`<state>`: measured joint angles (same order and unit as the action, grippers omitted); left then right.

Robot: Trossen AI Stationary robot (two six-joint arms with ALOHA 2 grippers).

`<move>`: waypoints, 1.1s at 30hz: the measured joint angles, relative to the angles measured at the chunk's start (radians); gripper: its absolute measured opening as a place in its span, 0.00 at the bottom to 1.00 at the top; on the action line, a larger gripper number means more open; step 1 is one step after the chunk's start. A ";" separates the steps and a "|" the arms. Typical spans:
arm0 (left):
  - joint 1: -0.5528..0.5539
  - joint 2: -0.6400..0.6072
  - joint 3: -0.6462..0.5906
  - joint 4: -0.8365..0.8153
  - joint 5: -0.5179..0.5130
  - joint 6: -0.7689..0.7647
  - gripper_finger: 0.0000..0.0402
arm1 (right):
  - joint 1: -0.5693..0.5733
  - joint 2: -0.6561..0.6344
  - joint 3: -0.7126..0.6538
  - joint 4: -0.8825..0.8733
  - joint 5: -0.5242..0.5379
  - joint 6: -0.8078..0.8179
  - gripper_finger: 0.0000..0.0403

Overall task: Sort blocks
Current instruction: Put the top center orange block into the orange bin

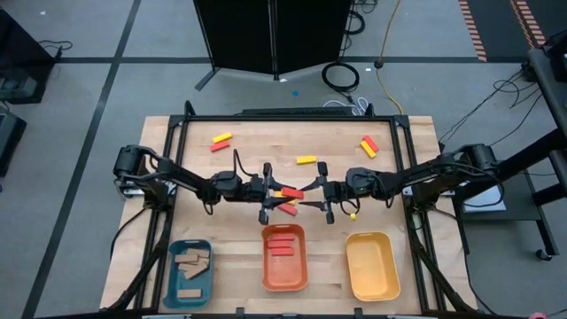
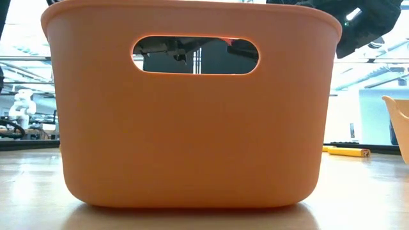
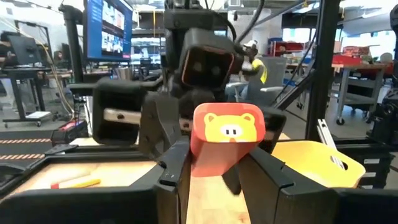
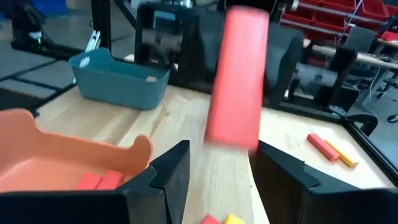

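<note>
Now | left pincer clamps red block | label: bear face, no text

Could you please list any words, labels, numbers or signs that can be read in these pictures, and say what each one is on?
No readable words or numbers in any view.
Red block, between the left gripper fingers: a printed yellow animal face, a picture and no text.
Monitor in the room behind, left wrist view: lit screen content, too small and blurred to read.
Trays and the other blocks: no markings visible.
</note>
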<state>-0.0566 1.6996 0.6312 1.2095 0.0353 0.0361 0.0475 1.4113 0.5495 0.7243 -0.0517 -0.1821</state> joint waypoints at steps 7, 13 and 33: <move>0.007 -0.101 0.000 -0.102 0.063 -0.008 0.25 | 0.000 -0.103 0.000 -0.114 0.003 -0.050 0.40; 0.001 -0.159 0.000 -0.248 0.289 -0.162 0.25 | 0.000 -0.193 0.000 -0.258 0.003 -0.035 0.40; -0.199 -0.159 0.000 -0.447 0.214 -0.278 0.25 | 0.012 -0.213 0.000 -0.369 -0.003 0.140 0.40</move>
<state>-0.2552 1.5402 0.6312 0.7628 0.2489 -0.2424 0.0592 1.1984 0.5495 0.3556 -0.0550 -0.0420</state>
